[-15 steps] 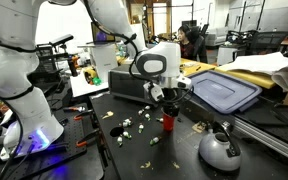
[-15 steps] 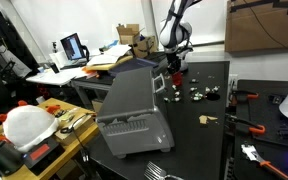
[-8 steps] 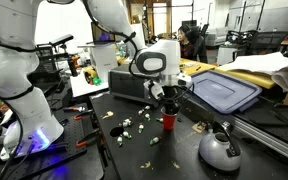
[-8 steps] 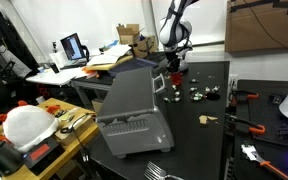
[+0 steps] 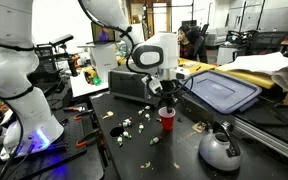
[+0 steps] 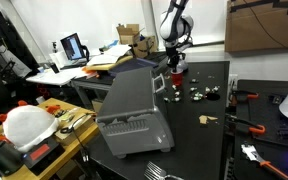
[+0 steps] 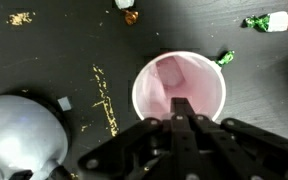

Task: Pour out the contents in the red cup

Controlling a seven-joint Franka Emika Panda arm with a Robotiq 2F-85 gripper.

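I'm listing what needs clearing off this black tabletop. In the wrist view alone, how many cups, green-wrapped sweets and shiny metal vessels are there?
red cup: 1
green-wrapped sweets: 2
shiny metal vessel: 1
Total: 4

red cup [image 5: 167, 123]: red outside; pale pinkish-white inside and rim are noted in the wrist view. bench [image 7: 44, 60]: black, flecked with gold crumbs. tool [image 7: 181, 104]: black. arm [image 5: 14, 60]: white shells, dark joints. toaster oven [image 6: 129, 105]: grey. wrappers [image 7: 225, 58]: shiny green. round vessel [image 7: 14, 130]: silver-grey, glossy. tray [image 5: 224, 92]: blue-grey. A purple glow [image 5: 39, 138] is seen by the arm's foot. cardboard [image 6: 264, 25]: brown.
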